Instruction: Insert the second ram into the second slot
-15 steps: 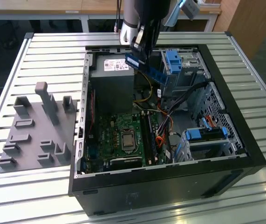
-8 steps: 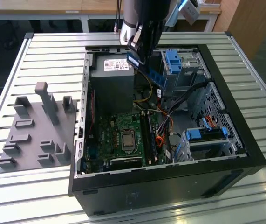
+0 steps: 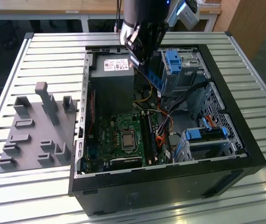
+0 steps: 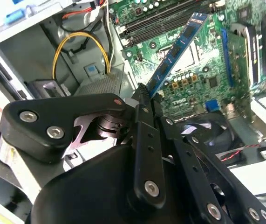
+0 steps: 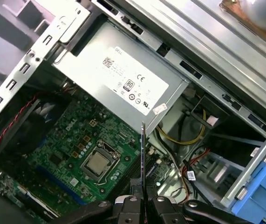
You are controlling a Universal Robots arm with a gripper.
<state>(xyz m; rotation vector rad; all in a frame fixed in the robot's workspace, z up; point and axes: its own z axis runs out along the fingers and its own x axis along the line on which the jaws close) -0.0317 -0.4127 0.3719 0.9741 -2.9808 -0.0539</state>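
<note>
Second wrist view, starting at the gripper (image 4: 144,91): pinched together partway along the second ram (image 4: 177,49), with the blue board slanting out beyond the fingertips. Gripped partway along, presumably, to leave the contact edge and most of the length free for seating. Carried above the open computer case (image 3: 170,182), not yet down at board level. Below and ahead of the held stick, the green motherboard (image 4: 202,79) with its long dark memory slots (image 4: 160,21), apart from the stick and untouched by it. Edge-on in the first wrist view, a thin line rising from the fingertips past the processor socket (image 5: 98,163) toward the grey power supply (image 5: 119,79). Off to one side of the gripper, a yellow cable loop (image 4: 77,34); farther out, blue drive brackets (image 3: 174,60).
</note>
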